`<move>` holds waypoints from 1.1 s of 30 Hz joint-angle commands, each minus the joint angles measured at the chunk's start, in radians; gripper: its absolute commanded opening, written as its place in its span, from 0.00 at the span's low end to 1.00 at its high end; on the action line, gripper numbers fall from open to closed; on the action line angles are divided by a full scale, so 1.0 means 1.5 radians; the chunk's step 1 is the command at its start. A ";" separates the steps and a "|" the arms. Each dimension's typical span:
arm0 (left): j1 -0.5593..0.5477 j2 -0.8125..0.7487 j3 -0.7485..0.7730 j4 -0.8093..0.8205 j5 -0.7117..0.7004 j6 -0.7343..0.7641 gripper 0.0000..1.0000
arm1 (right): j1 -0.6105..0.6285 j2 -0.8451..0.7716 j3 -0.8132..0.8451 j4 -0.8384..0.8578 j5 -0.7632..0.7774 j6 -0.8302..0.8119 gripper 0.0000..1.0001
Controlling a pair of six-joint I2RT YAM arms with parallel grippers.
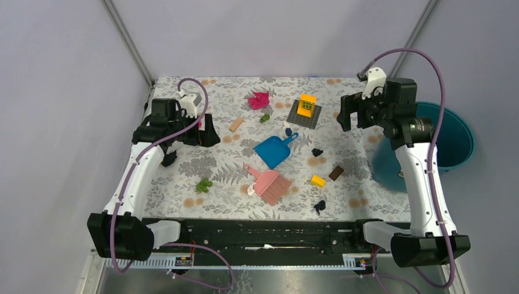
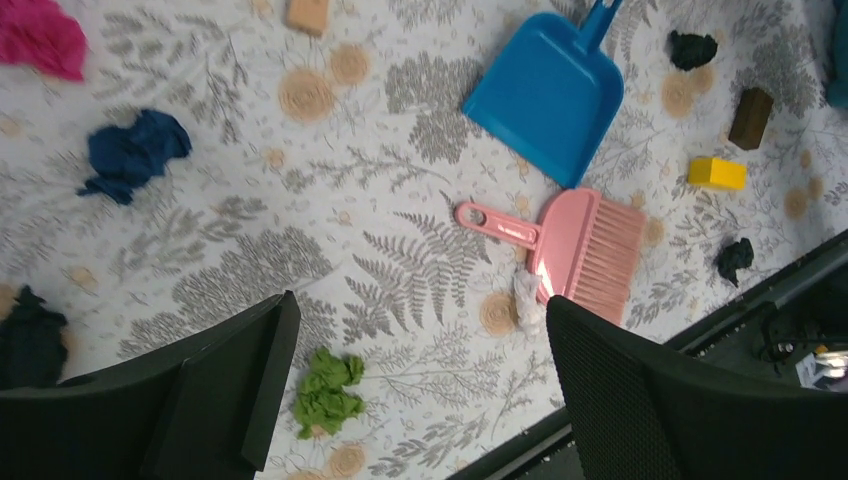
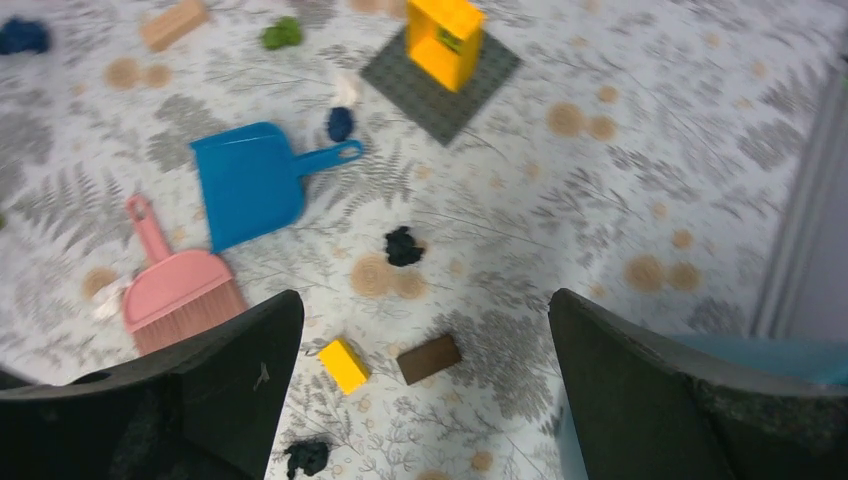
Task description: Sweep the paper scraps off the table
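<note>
Paper scraps lie scattered on the table point(image 1: 183, 165): a magenta one point(image 1: 259, 100), green ones point(image 1: 204, 185) point(image 1: 264, 118), a dark blue one point(image 1: 287, 130), black ones point(image 1: 316, 152) point(image 1: 319, 206) and a white one point(image 1: 251, 190) beside the pink brush point(image 1: 269, 182). My left gripper point(image 2: 420, 370) is open and empty, high above the green scrap point(image 2: 325, 392) at the left. My right gripper point(image 3: 425, 370) is open and empty, high over the right side, with a black scrap point(image 3: 402, 246) ahead of it.
A blue dustpan point(image 1: 273, 150) lies mid-table by the brush. Hard pieces: a yellow block point(image 3: 345, 365), a brown block point(image 3: 428, 359), a wooden block point(image 1: 235, 124), and a yellow frame on a grey plate point(image 1: 306, 107). A teal bucket point(image 1: 456, 131) stands off the right edge.
</note>
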 commanded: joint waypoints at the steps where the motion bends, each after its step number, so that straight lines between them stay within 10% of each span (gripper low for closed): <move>1: 0.014 -0.040 -0.033 0.020 0.067 -0.010 0.99 | 0.015 -0.003 -0.020 0.060 -0.242 -0.081 1.00; 17: 0.161 -0.133 -0.205 0.110 0.145 -0.191 0.99 | 0.432 0.259 -0.128 0.150 -0.050 -0.231 0.82; 27: 0.182 -0.154 -0.204 0.107 0.161 -0.185 0.99 | 0.470 0.368 -0.177 0.313 0.084 -0.011 0.45; 33: 0.184 -0.159 -0.208 0.112 0.163 -0.189 0.99 | 0.470 0.411 -0.168 0.296 0.077 -0.002 0.47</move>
